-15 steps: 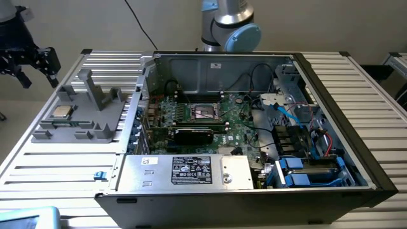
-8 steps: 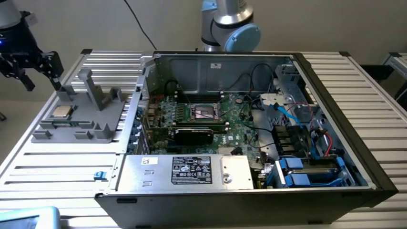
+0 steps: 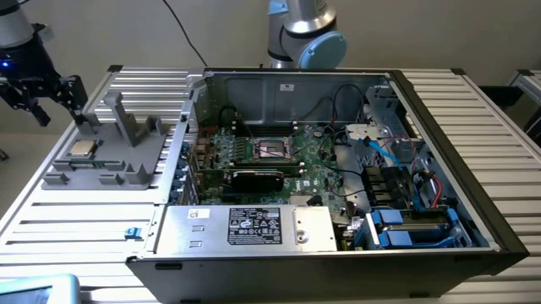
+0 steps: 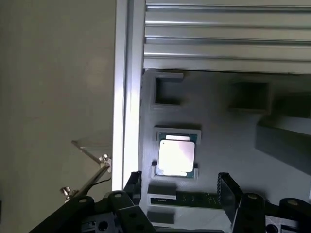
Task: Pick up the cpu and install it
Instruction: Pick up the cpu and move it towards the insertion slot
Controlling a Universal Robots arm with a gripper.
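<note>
In the exterior view, the silver and light-blue robot arm (image 3: 306, 35) is cut off by the upper edge, and its stretch towards the black gripper (image 3: 57, 106) lies outside the picture. A pale blue object (image 3: 38, 290) at the exterior view's lower left corner is cropped, so its kind cannot be told. The print on the black-and-white label (image 3: 253, 226) is too small to be read. In the wrist view, the black fingers (image 4: 227, 190) are cut off at their bases, the markings on the shiny silver-grey square cpu (image 4: 176, 156) are lost in glare, and the large grey plastic fixture (image 4: 228, 141) is cropped by the picture's edge.
</note>
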